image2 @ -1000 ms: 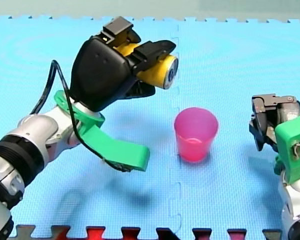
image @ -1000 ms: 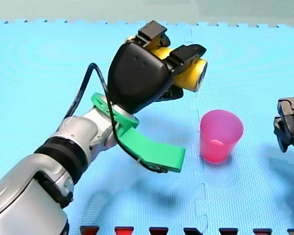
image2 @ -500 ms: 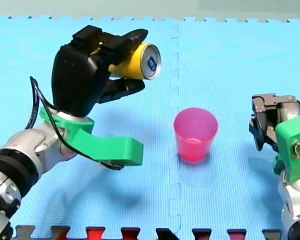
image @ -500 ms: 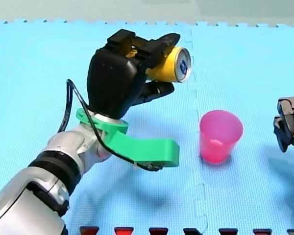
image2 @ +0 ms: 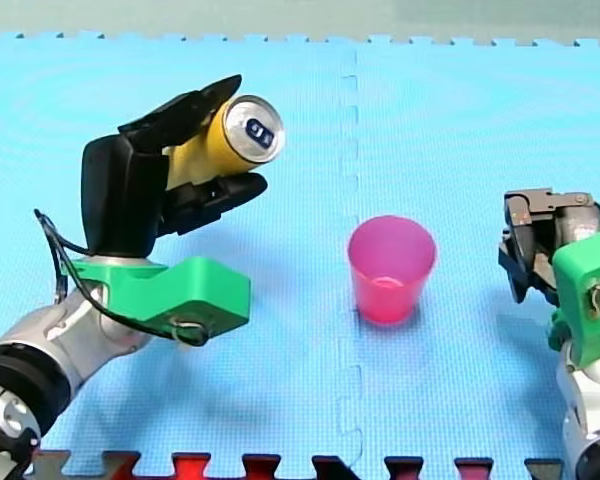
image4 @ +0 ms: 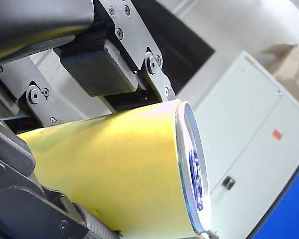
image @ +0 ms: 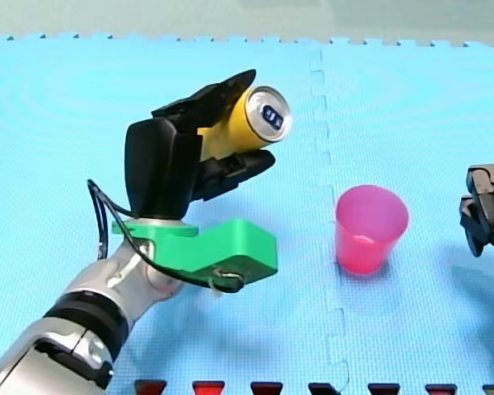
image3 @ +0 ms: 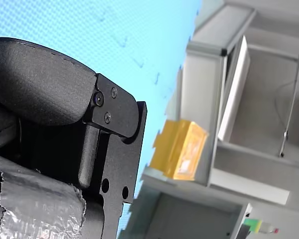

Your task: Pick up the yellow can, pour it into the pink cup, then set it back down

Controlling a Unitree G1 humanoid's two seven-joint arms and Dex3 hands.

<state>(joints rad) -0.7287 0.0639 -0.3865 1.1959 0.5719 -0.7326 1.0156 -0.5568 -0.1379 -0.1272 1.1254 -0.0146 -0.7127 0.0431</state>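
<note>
My left hand [image: 222, 136] is shut on the yellow can [image: 245, 123] and holds it in the air, left of the mat's centre seam. The can is tilted, its silver top [image2: 253, 128] facing up and toward the right. In the second wrist view the same can [image4: 114, 174] fills the space between black fingers [image4: 97, 69]. The pink cup [image: 370, 228] stands upright on the blue mat, to the right of and below the can, apart from both hands. My right hand [image2: 535, 250] is at the right edge, beside the cup and holding nothing.
A blue foam mat [image: 395, 107] with a jigsaw seam [image: 325, 156] covers the work surface. Red and black edge pieces [image: 263, 387] line its near border. The first wrist view has a yellow box [image3: 182, 149] on grey shelving past the mat's edge.
My left hand has drawn back to the left, away from the cup, carrying the can. The can has turned from lying level above the cup toward upright. The right hand has stayed put.
</note>
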